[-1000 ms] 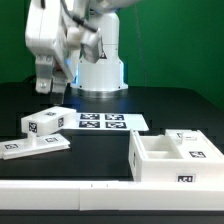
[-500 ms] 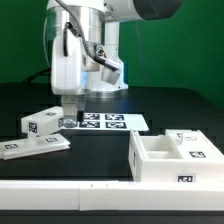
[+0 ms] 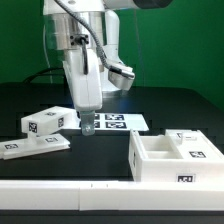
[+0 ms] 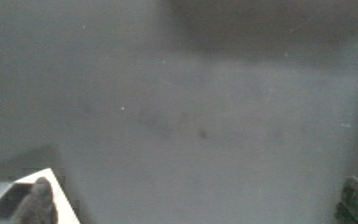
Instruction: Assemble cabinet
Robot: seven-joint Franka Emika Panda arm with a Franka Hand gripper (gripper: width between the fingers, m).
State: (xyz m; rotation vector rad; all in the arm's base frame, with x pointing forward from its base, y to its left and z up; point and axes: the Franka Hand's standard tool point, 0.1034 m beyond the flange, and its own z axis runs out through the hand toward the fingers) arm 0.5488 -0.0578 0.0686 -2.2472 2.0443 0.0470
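The white cabinet body [image 3: 172,157], an open box with shelved compartments and small tags, stands at the exterior view's right. Two loose white tagged panels lie at the left: a thicker block [image 3: 45,121] and, in front of it, a flat panel [image 3: 33,146]. My gripper [image 3: 88,127] hangs fingers-down just above the table, between the thicker block and the cabinet body, at the left end of the marker board [image 3: 110,121]. In the wrist view my gripper [image 4: 194,205] is open; each finger [image 4: 25,200] shows only at a picture corner, with bare dark table between.
The white robot base [image 3: 100,75] stands behind the marker board. A long white bar [image 3: 60,195] runs along the table's front edge. A green wall closes the back.
The arm has swung from the back left toward the exterior view's right and come down, so the gripper now hangs low by the marker board's left end. The jaws stayed open.
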